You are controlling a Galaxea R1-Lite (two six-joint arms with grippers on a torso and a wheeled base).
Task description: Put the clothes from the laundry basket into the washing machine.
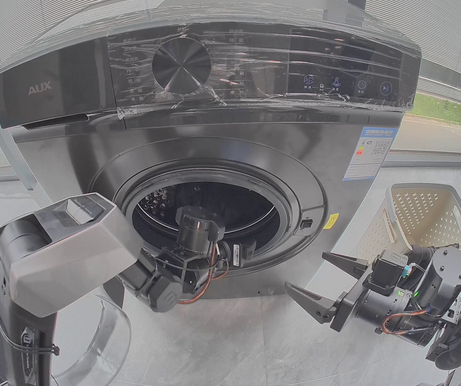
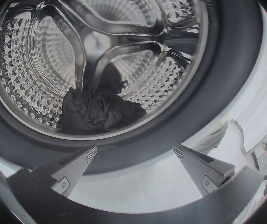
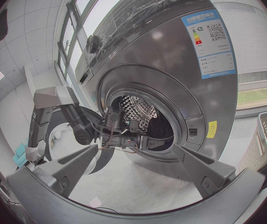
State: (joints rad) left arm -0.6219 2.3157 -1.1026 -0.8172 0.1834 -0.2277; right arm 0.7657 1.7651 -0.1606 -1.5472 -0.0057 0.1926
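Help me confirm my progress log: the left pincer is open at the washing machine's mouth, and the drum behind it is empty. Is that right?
Not quite. The drum is not empty: a dark garment lies inside it, as the left wrist view shows. The rest holds: the left pincer is open at the washing machine's mouth.

A glass-walled laundry room: washing machine, laundry basket, grey tiled floor, windows
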